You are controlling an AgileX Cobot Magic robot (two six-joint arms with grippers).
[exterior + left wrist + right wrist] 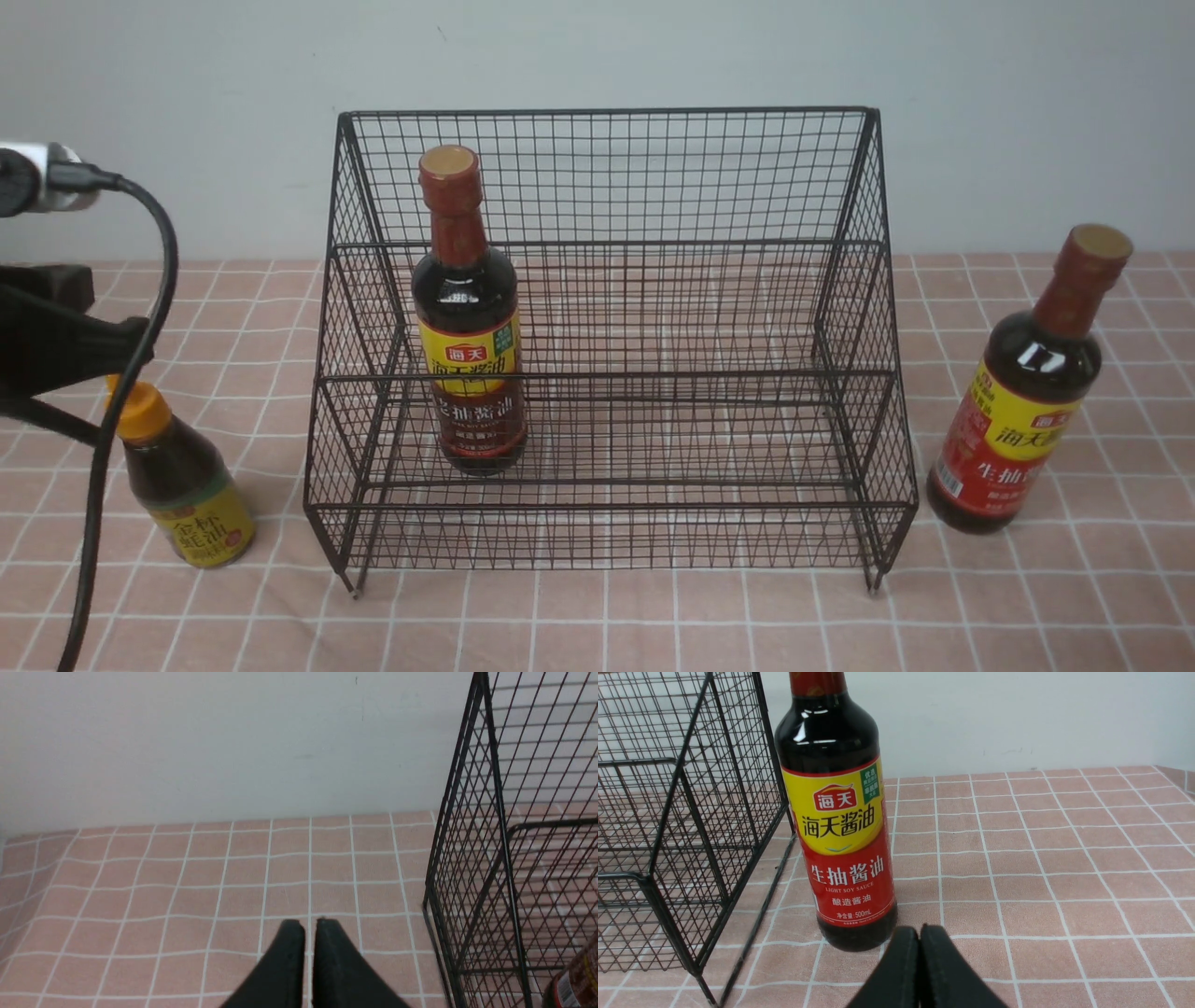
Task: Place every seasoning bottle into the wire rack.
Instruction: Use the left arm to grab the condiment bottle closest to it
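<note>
- Jaws: left gripper [308,927] and right gripper [920,934] both clenched, empty.
- Risk: approach with jaws unopened could topple tall red-label bottle [840,835] against wire rack [607,111].

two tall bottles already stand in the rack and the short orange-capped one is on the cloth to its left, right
No: the front view shows only one tall bottle in the wire rack; the other tall bottle stands on the cloth at its right. The short orange-capped one is on the left.
</note>
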